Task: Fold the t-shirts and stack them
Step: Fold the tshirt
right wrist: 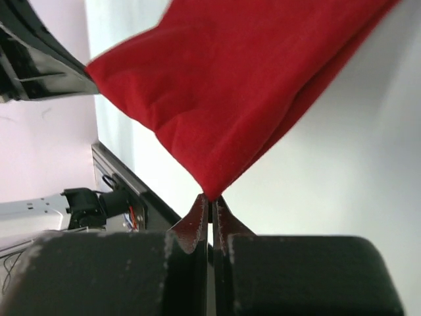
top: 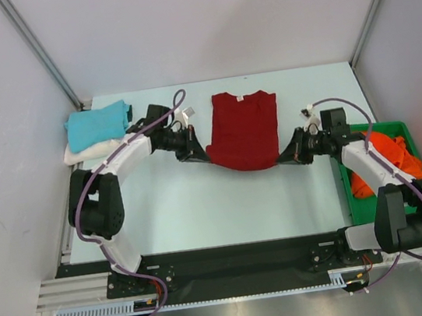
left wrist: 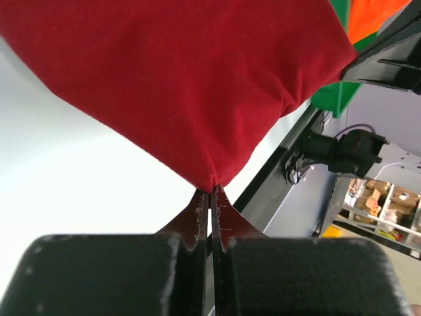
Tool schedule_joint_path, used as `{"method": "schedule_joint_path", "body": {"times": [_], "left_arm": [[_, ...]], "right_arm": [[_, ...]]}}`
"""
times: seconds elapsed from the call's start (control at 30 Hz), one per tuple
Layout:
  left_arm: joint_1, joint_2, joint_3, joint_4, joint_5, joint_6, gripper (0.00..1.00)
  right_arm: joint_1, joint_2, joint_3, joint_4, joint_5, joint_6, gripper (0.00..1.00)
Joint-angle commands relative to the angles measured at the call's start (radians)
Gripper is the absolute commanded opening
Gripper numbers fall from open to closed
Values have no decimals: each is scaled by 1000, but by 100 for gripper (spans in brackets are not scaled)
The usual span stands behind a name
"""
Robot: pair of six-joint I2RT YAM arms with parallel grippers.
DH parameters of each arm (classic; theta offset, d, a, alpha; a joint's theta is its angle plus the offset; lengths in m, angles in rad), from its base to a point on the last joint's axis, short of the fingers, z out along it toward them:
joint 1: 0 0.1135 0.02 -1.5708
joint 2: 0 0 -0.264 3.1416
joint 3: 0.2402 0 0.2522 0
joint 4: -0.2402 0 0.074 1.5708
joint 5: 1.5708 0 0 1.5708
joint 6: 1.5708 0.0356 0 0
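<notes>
**Count.** You have four t-shirts, one tray and two grippers in view.

- The dark red t-shirt [top: 244, 126] lies mid-table, collar toward the far edge.
- The turquoise t-shirt [top: 98, 125] lies folded on the cream t-shirt [top: 84, 152] at the far-left corner of the table [top: 202, 206].
- The orange t-shirt [top: 395, 149] is bunched in the green tray [top: 346, 180] at the right edge, beside the right arm.

**Grip.** The left gripper [top: 205, 157] is pinched tight on the near-left hem corner of the dark red t-shirt. The right gripper [top: 281, 161] is pinched on the near-right corner. In each wrist view the fingers [left wrist: 195, 220] meet with only a thin fold of red cloth between their tips.

**Edges.** Both near corners are lifted off the surface, and the hem sags in a shallow curve between them. The collar end and sleeves rest flat.

**Room.** Bare white surface shows between the sagging hem and the arm bases, and again between the shirt's left side and the turquoise-and-cream pile. On the right, the tray wall stands near the right gripper — the tighter side. Beyond the collar only a narrow strip of table is left before the far edge.
</notes>
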Motion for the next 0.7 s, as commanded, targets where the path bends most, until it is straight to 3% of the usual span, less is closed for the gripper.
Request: {"method": "schedule_joint_path", "body": {"times": [0.0, 0.13, 0.27, 0.43, 0.6, 0.67], "left_arm": [[5, -39, -26, 19, 34, 40, 0], [8, 32, 55, 18, 37, 48, 0], [14, 150, 291, -1, 26, 80, 0], [29, 403, 601, 21, -7, 106, 0], [32, 682, 1034, 77, -125, 151, 1], [32, 765, 1106, 128, -167, 152, 13]], "right_arm": [[-1, -35, -63, -9, -2, -17, 0], [-10, -22, -74, 26, 15, -19, 0], [-38, 63, -1, 107, 27, -5, 0], [-85, 345, 288, 226, 38, -2, 0], [-75, 676, 640, 279, 57, -14, 0], [-67, 836, 832, 253, 87, -48, 9]]}}
